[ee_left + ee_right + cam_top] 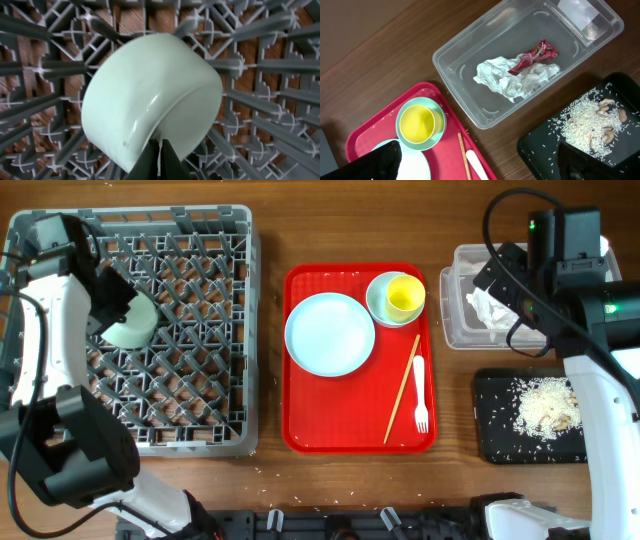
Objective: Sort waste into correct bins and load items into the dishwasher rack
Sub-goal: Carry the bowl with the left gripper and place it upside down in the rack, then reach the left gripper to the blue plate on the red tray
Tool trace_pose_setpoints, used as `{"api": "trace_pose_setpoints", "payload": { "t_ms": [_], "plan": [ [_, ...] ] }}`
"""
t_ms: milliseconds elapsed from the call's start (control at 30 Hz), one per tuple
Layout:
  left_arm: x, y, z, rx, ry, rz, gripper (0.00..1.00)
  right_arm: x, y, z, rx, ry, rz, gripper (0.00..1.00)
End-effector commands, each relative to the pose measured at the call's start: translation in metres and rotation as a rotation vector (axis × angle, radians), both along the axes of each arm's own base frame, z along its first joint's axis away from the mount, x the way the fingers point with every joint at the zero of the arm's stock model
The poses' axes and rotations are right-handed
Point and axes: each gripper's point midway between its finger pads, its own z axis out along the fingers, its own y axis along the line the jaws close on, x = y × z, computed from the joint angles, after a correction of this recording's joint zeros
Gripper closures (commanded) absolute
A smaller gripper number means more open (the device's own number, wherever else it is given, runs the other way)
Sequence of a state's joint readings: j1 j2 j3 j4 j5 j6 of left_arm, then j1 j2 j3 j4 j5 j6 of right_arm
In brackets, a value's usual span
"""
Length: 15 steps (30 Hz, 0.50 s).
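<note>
Pale bowl [150, 95] tilted in grey rack [270, 75]

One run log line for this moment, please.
left claw: shut on bowl, over rack | right claw: open, empty | tub: napkin, wrapper

Robot-lab test bench dressed as a dish-clearing station: wooden table [350, 220], grey dishwasher rack [190, 375], red serving tray [320, 425], clear tub [452, 320] and black tray [495, 435], flanked by left arm [45, 330] and right arm [600, 390].

Left arm bent over the far left, its left gripper [159, 152] pinched onto a pale bowl's [150, 100] rim. Right arm at far right, its right gripper [500, 280] spread wide.
</note>
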State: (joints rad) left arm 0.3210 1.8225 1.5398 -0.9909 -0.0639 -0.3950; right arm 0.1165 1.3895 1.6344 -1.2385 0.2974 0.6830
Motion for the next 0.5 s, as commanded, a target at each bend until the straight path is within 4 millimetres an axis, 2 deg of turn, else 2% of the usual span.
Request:
{"api": "trace_pose_setpoints", "payload": {
  "t_ms": [0, 200, 267, 333, 400, 467],
  "plan": [
    [0.000, 0.008, -0.009, 0.009, 0.016, 0.022, 0.96, 0.002, -0.005, 0.002, -0.024, -0.001, -0.008, 0.00],
    [0.003, 0.031, -0.008, 0.045, -0.017, 0.076, 0.96, 0.002, -0.005, 0.002, -0.024, -0.001, -0.008, 0.00],
    [-0.001, 0.053, -0.006, 0.044, -0.048, 0.163, 0.96, 0.002, -0.005, 0.002, -0.024, -0.001, -0.008, 0.00],
    [-0.007, 0.065, -0.005, 0.031, -0.056, 0.210, 0.96, 0.002, -0.005, 0.002, -0.024, -0.001, -0.008, 0.00],
    [-0.009, 0.062, -0.004, -0.058, -0.084, 0.213, 0.96, 0.002, -0.005, 0.002, -0.024, -0.001, -0.008, 0.00],
    [-0.004, 0.045, 0.009, -0.151, -0.143, 0.170, 0.96, 0.002, -0.005, 0.002, -0.024, -0.002, -0.008, 0.01]
  ]
}}
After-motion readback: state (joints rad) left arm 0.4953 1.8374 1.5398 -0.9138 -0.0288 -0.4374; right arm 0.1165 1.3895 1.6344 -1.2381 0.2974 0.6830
